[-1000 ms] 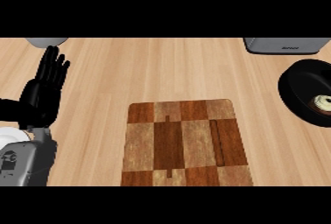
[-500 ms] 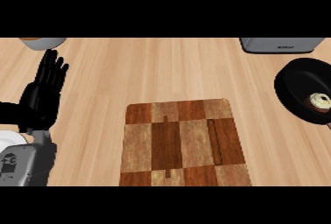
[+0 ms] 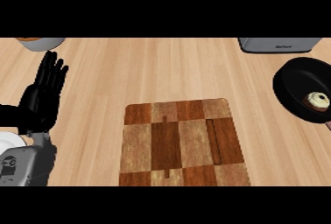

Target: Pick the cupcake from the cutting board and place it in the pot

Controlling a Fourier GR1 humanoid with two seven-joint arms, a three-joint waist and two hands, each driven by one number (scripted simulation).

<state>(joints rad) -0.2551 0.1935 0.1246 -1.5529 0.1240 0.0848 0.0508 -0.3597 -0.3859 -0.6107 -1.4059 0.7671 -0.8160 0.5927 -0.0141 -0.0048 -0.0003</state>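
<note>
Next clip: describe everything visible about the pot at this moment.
The pot is black and round, seen from above at the view's right edge, which cuts off part of it. It sits on the light wooden counter, below a grey appliance and apart from the cutting board. Its dark inside holds the cupcake, pale-topped with a brown base, toward the lower right. No hand touches it. No lid or handle can be made out.
</note>
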